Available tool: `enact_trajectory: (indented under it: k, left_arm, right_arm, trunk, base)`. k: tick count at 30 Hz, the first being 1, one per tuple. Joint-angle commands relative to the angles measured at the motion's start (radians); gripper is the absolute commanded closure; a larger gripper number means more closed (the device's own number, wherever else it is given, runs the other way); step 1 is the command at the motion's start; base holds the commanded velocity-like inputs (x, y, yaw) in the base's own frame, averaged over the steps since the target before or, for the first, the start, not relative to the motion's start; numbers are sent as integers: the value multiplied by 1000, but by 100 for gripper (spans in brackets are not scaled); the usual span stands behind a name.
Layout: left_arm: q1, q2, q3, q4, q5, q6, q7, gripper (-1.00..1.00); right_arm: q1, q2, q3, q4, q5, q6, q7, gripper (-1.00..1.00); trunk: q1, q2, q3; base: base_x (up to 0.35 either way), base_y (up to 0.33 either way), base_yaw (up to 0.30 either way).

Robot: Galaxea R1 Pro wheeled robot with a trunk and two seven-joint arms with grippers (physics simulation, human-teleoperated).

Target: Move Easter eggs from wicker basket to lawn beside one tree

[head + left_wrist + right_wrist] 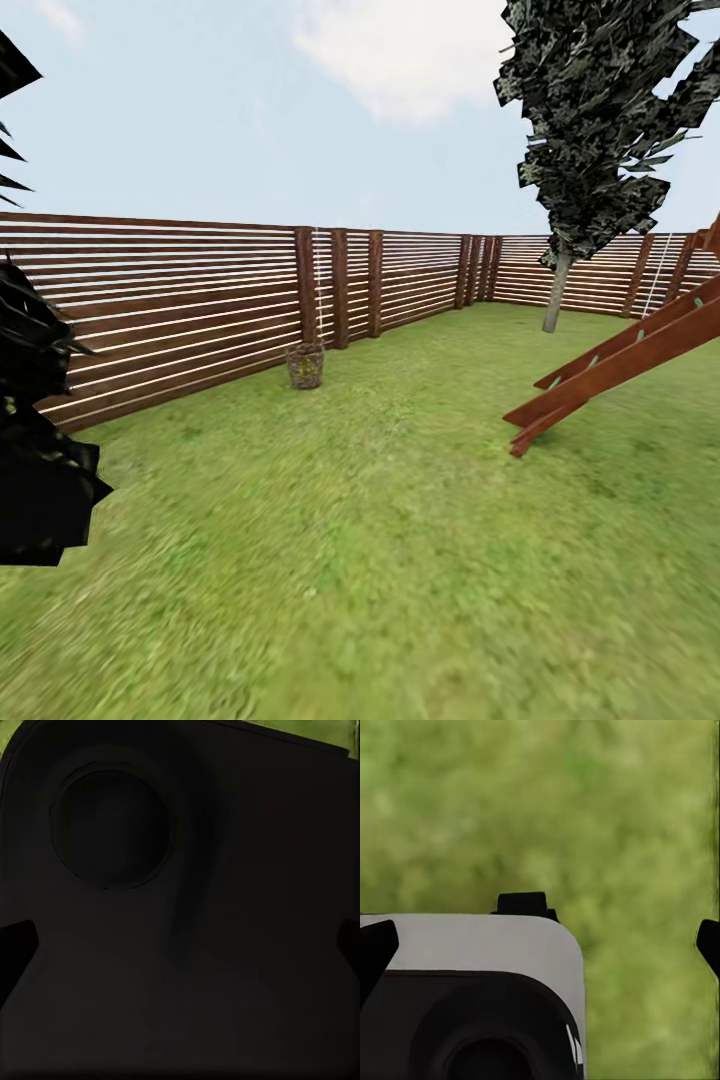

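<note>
Head view: a wide lawn [380,520] of mottled green grass, closed in by a fence [180,300] of dark brown horizontal slats with upright posts, under a pale blue sky with cloud.
Wicker basket: the wicker basket [306,366] stands far off on the grass, just in front of the fence beside a post; small, round, open tan-brown weave, with yellow showing through it. Individual eggs are too small to tell apart.
Tree: the tree [590,130] rises at the far right, near the back fence; thin straight pale grey-tan trunk, jagged dark green crown flecked with pale spots. It stands well apart from the basket.
Other shapes: a slanted frame of red-brown wooden beams [620,365] comes in from the right edge with its low end on the grass; flat, spiky black foliage [40,440] fills the left edge.
Left wrist view: a dark, smooth robot body panel [225,945] with a round recess sits close before the camera; a sliver of green shows along one edge. Two black finger tips show at the frame's sides, so the left pincer [180,945] is spread.
Right wrist view: blurred green grass [585,810], plus a rounded white and black robot housing [472,975]. Black finger tips sit at opposite sides of the frame, so the right pincer [544,945] is spread, holding nothing.
</note>
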Motion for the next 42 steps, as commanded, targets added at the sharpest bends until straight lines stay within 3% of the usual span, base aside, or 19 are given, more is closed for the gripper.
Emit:
enact_trajectory:
  k: [1, 24, 42]
  left_arm:
    - [1, 0, 3, -1, 10, 0, -5, -100]
    - [1, 0, 3, -1, 10, 0, -5, -100]
    - [1, 0, 3, -1, 10, 0, -5, -100]
  right_arm:
    - [-1, 0, -5, 1, 1, -3, 1, -100]
    - [0, 0, -5, 1, 1, -3, 1, -100]
    - [-1, -1, -5, 1, 1, -3, 1, -100]
  trunk:
    - [0, 0, -1]
    - [0, 0, -1]
    - [0, 0, -1]
  base:
    - [251, -213, 54]
    - [251, -211, 158]
    - [251, -211, 253]
